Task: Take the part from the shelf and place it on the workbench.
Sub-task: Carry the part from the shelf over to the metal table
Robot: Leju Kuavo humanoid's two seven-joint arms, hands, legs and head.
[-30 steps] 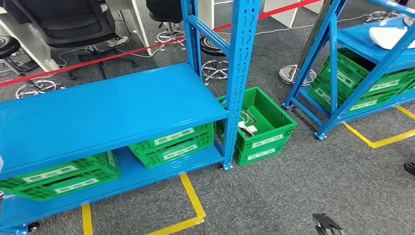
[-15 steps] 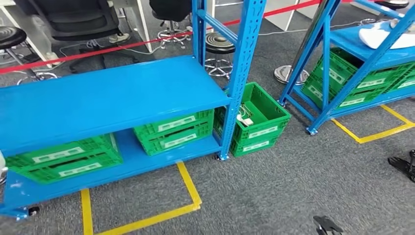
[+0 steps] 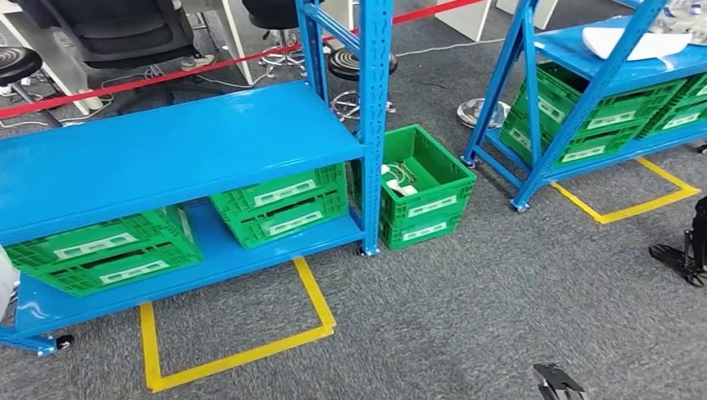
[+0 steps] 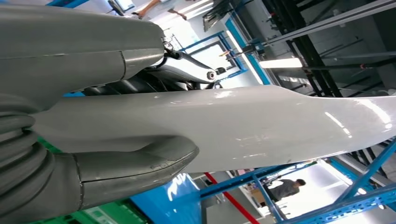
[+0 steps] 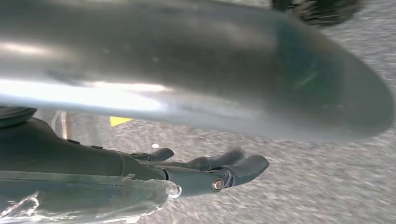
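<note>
Grey carpet floor [image 3: 467, 317] runs under two blue shelf racks; yellow tape [image 3: 238, 354] marks squares on it in front of each rack. The nearer shelf [image 3: 167, 150] has a bare blue top board, and two stacks of two green crates [image 3: 279, 204] each sit tilted on its lower board; a third stack of two green crates [image 3: 421, 187] stands on the floor just beside the rack's upright post, with white bits and cables inside. The second rack [image 3: 584, 92] stands to the right, with more green crates stacked on its lower board and a white object [image 3: 621, 42] lying on its upper board. Behind the racks a red barrier tape [image 3: 167, 75] crosses the room, with office chairs and stools beyond it.

In the left wrist view the left hand [image 4: 121, 172] grips a long, glossy white part [image 4: 261, 126]; the thick grey thumb lies against one face of it and the darker fingers against the other, the part reaching far past the hand. In the right wrist view the right hand [image 5: 205, 170] hangs over the carpet with its dark fingers loosely extended, apart and holding nothing; a curved silver surface blurs above it.
</note>
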